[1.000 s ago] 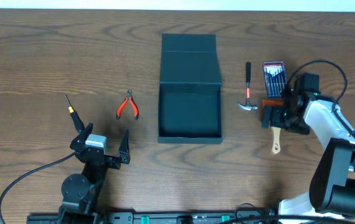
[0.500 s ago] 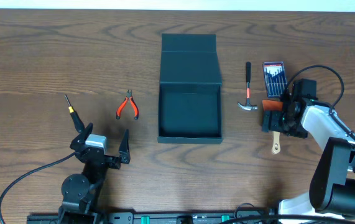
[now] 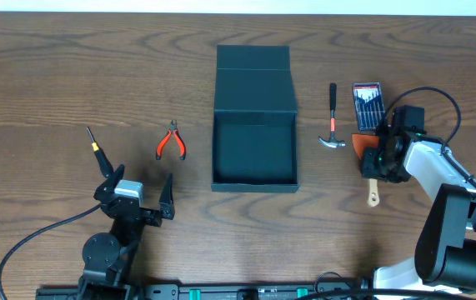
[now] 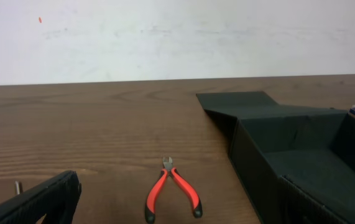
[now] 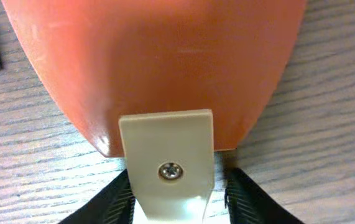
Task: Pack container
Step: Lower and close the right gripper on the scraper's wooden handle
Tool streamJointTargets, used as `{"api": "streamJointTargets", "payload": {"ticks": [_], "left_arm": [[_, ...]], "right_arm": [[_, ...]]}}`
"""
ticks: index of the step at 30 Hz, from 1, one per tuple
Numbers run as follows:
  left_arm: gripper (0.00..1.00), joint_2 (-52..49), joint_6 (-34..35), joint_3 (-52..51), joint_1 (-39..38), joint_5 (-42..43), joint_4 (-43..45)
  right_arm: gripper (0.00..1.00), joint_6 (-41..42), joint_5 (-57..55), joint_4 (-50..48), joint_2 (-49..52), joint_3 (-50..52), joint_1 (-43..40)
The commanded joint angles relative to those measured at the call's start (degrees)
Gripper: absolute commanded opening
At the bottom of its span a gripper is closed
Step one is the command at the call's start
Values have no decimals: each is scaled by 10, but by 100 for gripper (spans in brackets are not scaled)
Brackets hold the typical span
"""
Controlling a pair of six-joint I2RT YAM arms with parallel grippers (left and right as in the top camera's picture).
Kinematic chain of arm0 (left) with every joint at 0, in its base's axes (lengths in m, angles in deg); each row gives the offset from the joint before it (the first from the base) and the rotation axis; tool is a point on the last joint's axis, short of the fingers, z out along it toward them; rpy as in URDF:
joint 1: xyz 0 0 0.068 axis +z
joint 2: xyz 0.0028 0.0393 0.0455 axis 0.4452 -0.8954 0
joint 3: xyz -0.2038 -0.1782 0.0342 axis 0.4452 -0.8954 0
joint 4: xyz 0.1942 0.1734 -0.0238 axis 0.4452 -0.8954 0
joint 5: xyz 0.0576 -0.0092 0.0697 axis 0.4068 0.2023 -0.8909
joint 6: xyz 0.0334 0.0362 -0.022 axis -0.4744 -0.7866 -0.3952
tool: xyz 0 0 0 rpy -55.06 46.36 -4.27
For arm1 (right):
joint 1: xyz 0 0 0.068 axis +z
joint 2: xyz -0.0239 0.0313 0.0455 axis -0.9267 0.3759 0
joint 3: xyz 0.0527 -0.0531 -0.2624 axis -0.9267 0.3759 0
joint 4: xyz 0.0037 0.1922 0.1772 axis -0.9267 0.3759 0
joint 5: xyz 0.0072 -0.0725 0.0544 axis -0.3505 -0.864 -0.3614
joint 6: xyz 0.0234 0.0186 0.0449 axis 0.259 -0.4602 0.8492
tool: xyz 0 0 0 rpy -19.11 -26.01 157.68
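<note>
Fingers (image 5: pixel 106 202) of the right gripper (image 5: pixel 172 200) flank the pale handle (image 5: pixel 168 149) of an orange-bladed scraper (image 5: pixel 158 62) lying flat on the table (image 3: pixel 54 75). They sit tight beside it, but whether they already clamp it cannot be told. Just left of the scraper lies a small hammer (image 3: pixel 332 117), and just behind the scraper a boxed screwdriver set (image 3: pixel 367 104). Further left, at mid-table, the dark teal container (image 3: pixel 254 154) stands empty, its lid (image 3: pixel 254 79) folded back. Red pliers (image 3: pixel 171 142) and a lone screwdriver (image 3: pixel 96 146) lie beyond it, near the left gripper (image 3: pixel 142 187), which is parked with jaws wide and empty. The step in hand looks like picking up the first tool; next would come a firm grip, a lift, and a carry leftward over the box wall.
</note>
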Motion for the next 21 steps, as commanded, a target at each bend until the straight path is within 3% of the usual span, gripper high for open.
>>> {"api": "streamJointTargets", "payload": {"ticks": [1, 11, 17, 21], "left_arm": [[98, 3, 3, -9, -3, 12, -21], [99, 3, 3, -9, -3, 12, -21], [99, 3, 3, -9, -3, 12, -21], [99, 3, 3, -9, -3, 12, -21]], "right_arm": [[38, 0, 18, 2, 6, 12, -4], [19, 1, 18, 2, 6, 12, -4], [1, 1, 18, 2, 6, 12, -4], [1, 1, 18, 2, 6, 12, -4]]}}
